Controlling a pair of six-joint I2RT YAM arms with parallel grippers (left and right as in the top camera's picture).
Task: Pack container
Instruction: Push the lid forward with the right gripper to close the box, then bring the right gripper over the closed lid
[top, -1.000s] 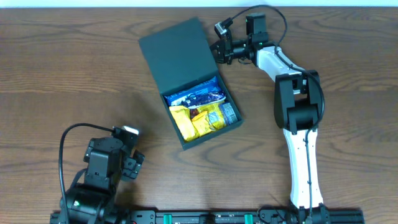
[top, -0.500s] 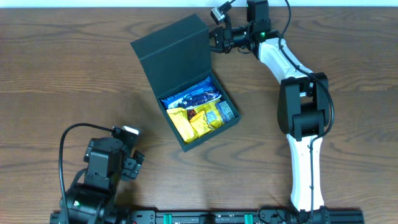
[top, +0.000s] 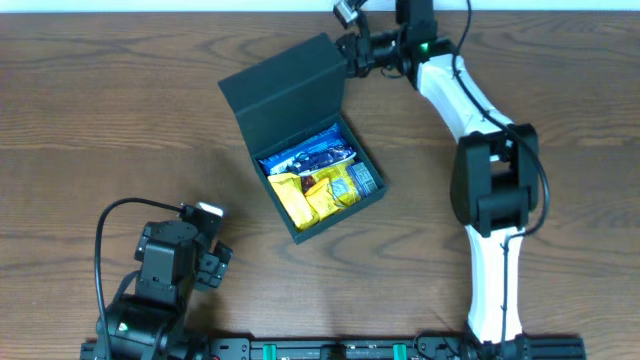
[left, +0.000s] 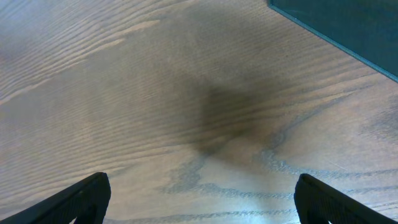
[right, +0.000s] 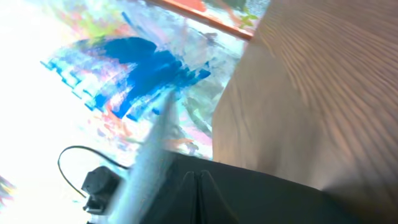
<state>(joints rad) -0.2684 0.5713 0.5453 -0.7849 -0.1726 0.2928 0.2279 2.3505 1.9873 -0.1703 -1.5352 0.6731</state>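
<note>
Container (top: 285, 95) — axis diagonal, far-left to near-right, perhaps touching right gripper (top: 352, 58)

A: Entry on setting: what sort of place was it?

B: Logged as a robotics lab bench. The left arm (top: 160, 265) and right arm (top: 490, 250) stood on a black rail (top: 330, 350) at the near edge of a wood-grain table (top: 90, 120), and a loose cable (top: 105, 230) looped from the left base.

A: Further evidence?

B: A wrist camera (top: 347, 11) rode the right arm. The left gripper (left: 202, 196) framed its own view. The backdrop (right: 137, 62) was bright, blue-orange and too blurred to identify.
</note>
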